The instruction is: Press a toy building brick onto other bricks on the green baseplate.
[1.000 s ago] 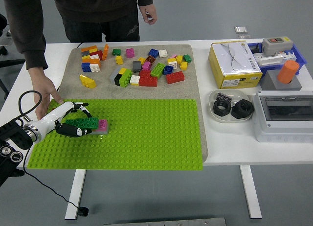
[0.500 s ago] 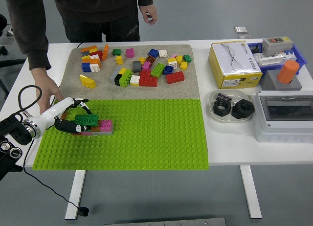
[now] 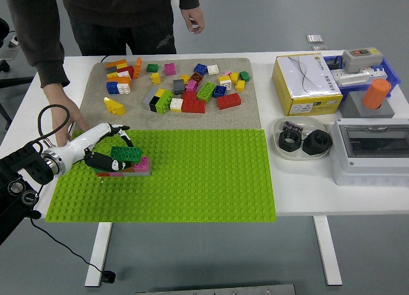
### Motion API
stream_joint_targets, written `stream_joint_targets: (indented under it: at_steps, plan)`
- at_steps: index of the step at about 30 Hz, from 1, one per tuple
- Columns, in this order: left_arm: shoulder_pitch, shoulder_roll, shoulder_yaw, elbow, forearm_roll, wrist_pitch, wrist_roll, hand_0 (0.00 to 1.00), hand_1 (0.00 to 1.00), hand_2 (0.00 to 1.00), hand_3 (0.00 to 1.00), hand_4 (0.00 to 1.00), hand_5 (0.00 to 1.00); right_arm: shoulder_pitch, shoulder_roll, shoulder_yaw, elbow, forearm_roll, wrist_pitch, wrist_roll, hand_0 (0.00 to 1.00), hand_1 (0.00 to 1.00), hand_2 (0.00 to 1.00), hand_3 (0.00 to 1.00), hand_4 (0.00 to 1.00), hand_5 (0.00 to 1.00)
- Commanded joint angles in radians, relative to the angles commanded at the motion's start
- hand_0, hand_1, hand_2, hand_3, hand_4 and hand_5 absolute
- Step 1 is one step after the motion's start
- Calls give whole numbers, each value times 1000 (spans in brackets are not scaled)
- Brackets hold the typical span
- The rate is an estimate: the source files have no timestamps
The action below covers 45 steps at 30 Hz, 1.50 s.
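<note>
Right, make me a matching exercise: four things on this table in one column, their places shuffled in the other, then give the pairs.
Things:
1. green brick
2. black nuts
3. orange cylinder
4. loose bricks

Places:
A. on the beige mat
B. in the left hand, on the baseplate
C. in the white bowl
D. upright in the grey block

Pairs: 1-B, 2-C, 3-D, 4-A
</note>
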Motion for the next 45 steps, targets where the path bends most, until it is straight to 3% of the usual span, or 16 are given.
stream_joint_targets:
  at_steps: [6,18,31,45]
  plan:
    - [-2,-40,6,8,10,-13,23,960,969,945,489,817,2,1,-2,3,0,-3,1,1,688,659,634,875,631,998]
    - [-12,-88,-5,53,14,-6,14,962,968,945,488,817,2,1,-3,3,0,-3,1,5,686,659,629,875,631,998]
    - [-14,-96,-18,99,20,-3,5,963,968,941,488,815,2,1,-3,-3,0,2,-1,9,688,658,629,874,635,998]
    - [-1,-82,-33,82,29,-15,19,963,968,939,490,817,2,-7,-1,5,0,-5,-1,7,685,659,629,874,638,998]
